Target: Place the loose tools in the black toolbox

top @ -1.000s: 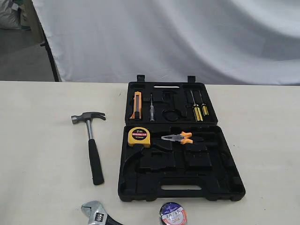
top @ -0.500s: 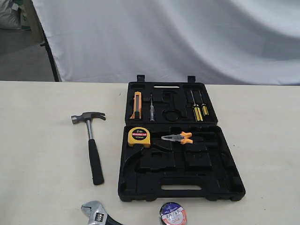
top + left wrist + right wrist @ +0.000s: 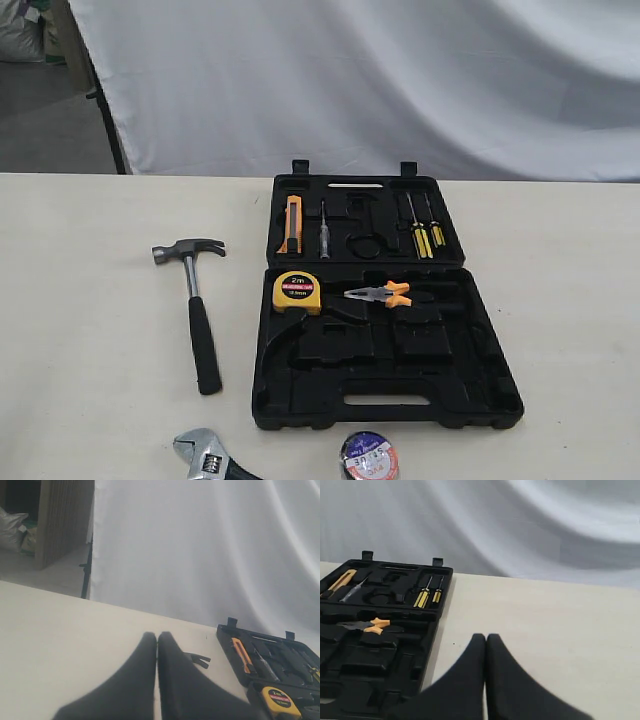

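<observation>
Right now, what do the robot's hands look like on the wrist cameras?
Both look alike: the left hand and right hand each have two matte black fingers, broad at the base and tapering to rounded tips. No cables, markings or labels show. The arms themselves are out of view.

Staged lab setup: white backdrop sheet (image 3: pixel 350 80), plain table (image 3: pixel 80 330)

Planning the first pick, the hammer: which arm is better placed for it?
Left, probably. The hammer lies on the left arm's side of the toolbox, its claw just beyond the left pincer; the right pincer sits across the toolbox.
</observation>
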Tool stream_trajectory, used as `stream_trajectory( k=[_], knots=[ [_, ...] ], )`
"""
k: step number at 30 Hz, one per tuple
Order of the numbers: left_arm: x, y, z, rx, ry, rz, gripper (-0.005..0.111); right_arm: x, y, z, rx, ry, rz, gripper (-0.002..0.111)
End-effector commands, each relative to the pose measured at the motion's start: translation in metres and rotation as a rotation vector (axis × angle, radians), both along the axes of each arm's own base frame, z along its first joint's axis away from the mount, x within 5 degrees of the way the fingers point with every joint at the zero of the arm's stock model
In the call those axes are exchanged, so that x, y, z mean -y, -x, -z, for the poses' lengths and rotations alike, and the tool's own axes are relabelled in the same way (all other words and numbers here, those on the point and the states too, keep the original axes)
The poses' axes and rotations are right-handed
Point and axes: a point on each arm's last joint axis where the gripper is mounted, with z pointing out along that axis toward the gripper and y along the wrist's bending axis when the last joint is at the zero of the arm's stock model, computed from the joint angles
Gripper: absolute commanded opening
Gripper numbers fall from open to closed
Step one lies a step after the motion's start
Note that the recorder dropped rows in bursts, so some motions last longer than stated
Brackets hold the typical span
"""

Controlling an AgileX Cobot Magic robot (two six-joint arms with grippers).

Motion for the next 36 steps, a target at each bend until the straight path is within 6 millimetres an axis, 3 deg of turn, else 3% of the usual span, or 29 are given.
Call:
stream_trajectory(
  k=[1,13,18,36],
  knots=[
    [-0.001,0.001,-0.002,0.013,-0.002,-0.026,0.001,0.000,0.000,-0.001,0.005,-0.125,0.016,-0.001],
    [-0.001,0.001,-0.002,0.013,-0.002,-0.026,0.001,0.014,0.004,-0.041,0.428,-0.575,0.097,-0.001],
    [-0.001,0.001,-0.002,0.013,-0.002,-0.026,0.001,0.015,0.005,-0.044,0.439,-0.760,0.081,-0.001],
    [-0.001,0.001,-0.002,0.013,-0.002,-0.026,0.001,0.010,0.003,-0.040,0.388,-0.657,0.048,-0.001]
  ],
)
